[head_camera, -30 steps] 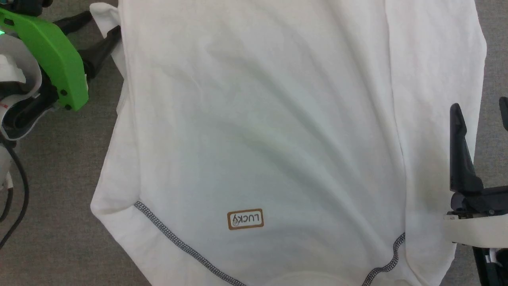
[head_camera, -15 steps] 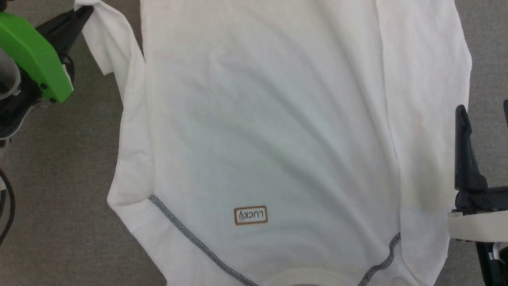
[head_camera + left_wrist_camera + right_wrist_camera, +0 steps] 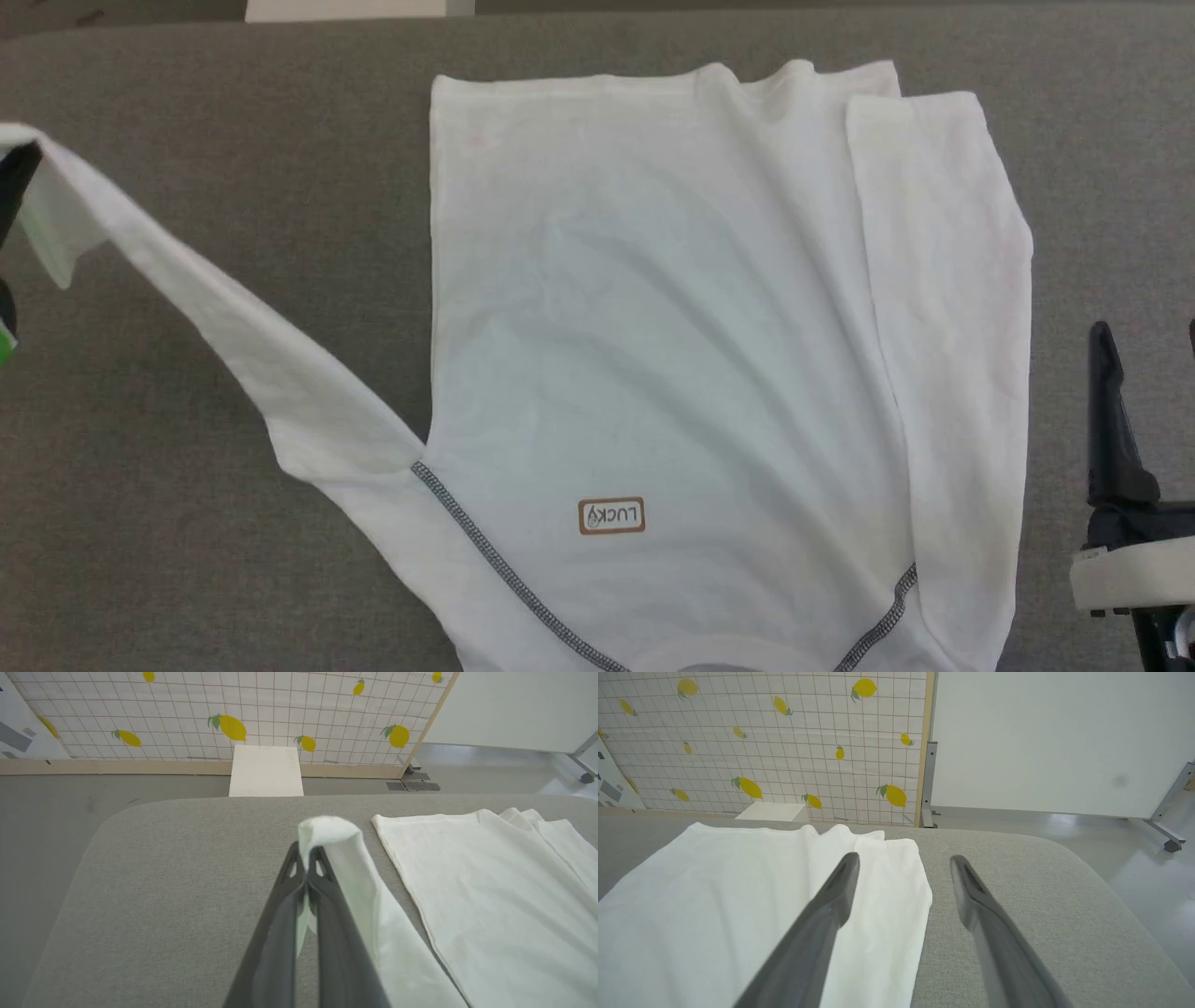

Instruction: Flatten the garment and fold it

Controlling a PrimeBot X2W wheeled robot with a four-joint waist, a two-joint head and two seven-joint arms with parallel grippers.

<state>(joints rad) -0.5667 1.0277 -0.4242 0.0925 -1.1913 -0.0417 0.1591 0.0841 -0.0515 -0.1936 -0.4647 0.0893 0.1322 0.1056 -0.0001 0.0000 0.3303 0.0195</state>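
The garment (image 3: 672,327) lies flat on the grey padded table (image 3: 187,560). Its long axis runs away from the robot, collar nearest and hem (image 3: 579,86) farthest. At the left, one sleeve (image 3: 233,345) stretches diagonally outward, its cuff (image 3: 329,833) pinched in the closed left gripper (image 3: 306,851). At the right, the other sleeve (image 3: 952,327) lies folded along the body. The right gripper (image 3: 904,858) is just beside it, jaws spread and empty.

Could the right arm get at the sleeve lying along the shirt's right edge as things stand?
Probably yes: the right gripper hangs open beside that sleeve, with nothing between them.
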